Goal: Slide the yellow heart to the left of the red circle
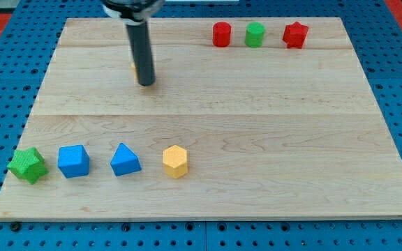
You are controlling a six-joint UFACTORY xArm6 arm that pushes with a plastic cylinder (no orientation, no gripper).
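Note:
The red circle (221,34) stands near the view's top, right of centre, on the wooden board (257,125). The yellow heart (135,68) is almost wholly hidden behind my rod; only a thin yellow-orange sliver shows at the rod's left edge. My tip (146,83) rests on the board in the upper left part, right against that sliver, well to the left of the red circle.
A green circle (255,34) and a red star (295,34) stand right of the red circle. Along the view's bottom left lie a green star (27,165), a blue cube (73,161), a blue triangle (125,160) and a yellow hexagon (176,162).

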